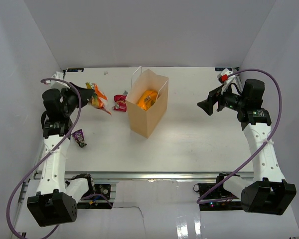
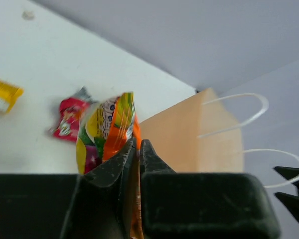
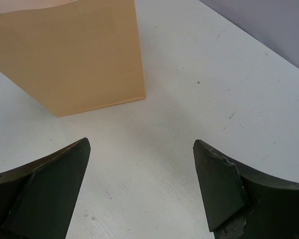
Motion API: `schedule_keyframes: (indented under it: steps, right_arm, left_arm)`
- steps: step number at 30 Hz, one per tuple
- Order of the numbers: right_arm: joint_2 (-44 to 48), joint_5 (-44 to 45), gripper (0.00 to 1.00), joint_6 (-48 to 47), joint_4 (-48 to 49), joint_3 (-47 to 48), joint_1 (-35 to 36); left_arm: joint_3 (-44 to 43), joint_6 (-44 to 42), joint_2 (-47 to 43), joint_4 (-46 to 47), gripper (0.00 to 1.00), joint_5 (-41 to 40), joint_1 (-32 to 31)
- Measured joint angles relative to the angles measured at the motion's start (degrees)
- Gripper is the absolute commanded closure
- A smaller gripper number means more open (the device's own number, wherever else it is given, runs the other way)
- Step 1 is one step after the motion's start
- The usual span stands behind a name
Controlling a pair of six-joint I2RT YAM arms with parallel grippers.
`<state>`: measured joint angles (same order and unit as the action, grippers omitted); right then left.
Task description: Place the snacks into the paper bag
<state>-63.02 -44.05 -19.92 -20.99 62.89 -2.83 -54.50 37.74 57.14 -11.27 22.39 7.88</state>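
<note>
Left hand (image 1: 88,92) was clamped tight on the crinkly orange-and-green packet (image 1: 98,99), jaws pinching its edge, and the wrist view showed the packet (image 2: 112,127) standing up from between the fingers. It looked lifted clear of the surface (image 1: 199,144), though the overhead angle left that unsure. This was the carry step: packet in the grip at far left, paper bag (image 1: 142,122) upright in the middle, mouth open, with one orange pack (image 1: 147,98) already lying inside.

Right hand (image 1: 207,106) hung well to the right of the bag, jaws spread wide and holding nothing. Its own camera showed only bare surface and the bag's side wall (image 3: 74,55).

More snacks lay outside the bag: red wrappers (image 1: 120,103) just left of it, a dark purple packet (image 1: 79,137) nearer, by the left arm, and a yellow packet (image 2: 2,94) seen only at the edge of the left wrist view.

The next move, as I judged it, called for height — the packet had to travel right, over the red wrappers, and come above the rim before the grip let go. The cord handles (image 2: 234,112) stood up on that side, so the approach needed to come in over the rim, not low across it.
</note>
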Motion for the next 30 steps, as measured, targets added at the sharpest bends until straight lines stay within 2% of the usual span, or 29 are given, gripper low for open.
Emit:
schedule_keyframes:
  steps: [7, 12, 14, 15, 17, 18, 24, 27, 30]
  right_arm:
    - [0.0, 0.0, 0.10, 0.0, 0.0, 0.0, -0.2]
    - [0.0, 0.0, 0.10, 0.0, 0.0, 0.0, -0.5]
    - [0.0, 0.1, 0.10, 0.0, 0.0, 0.0, -0.6]
    - [0.0, 0.1, 0.10, 0.0, 0.0, 0.0, -0.6]
    - [0.0, 0.1, 0.10, 0.0, 0.0, 0.0, -0.6]
    - [0.0, 0.1, 0.10, 0.0, 0.0, 0.0, -0.7]
    - [1.1, 0.1, 0.10, 0.0, 0.1, -0.6, -1.2]
    - [1.5, 0.0, 0.10, 0.0, 0.0, -1.3, -1.2]
    - [1.6, -0.1, 0.10, 0.0, 0.0, -1.9, -1.3]
  left_arm:
    - [-7.4, 4.8, -1.3, 5.9, 1.00, 7.0, 0.0]
    - [-8.9, 7.8, -1.8, 7.7, 1.00, 9.6, 0.0]
    - [-9.1, 7.3, -1.6, 6.2, 0.90, 9.6, 0.0]
    - [-9.2, 6.3, -1.5, 4.8, 0.72, 9.4, 0.0]
    - [-8.9, 3.8, -1.4, 1.6, 0.44, 8.5, 0.0]
    - [-8.3, 2.3, -1.5, -0.7, 0.03, 7.5, -0.1]
    - [2.4, -2.4, -0.6, -11.7, 0.02, 1.8, -0.1]
    - [6.9, -3.8, 4.1, -15.2, 0.02, -1.2, -0.1]
    - [7.6, -6.2, 11.0, -15.6, 0.02, -3.4, -0.1]
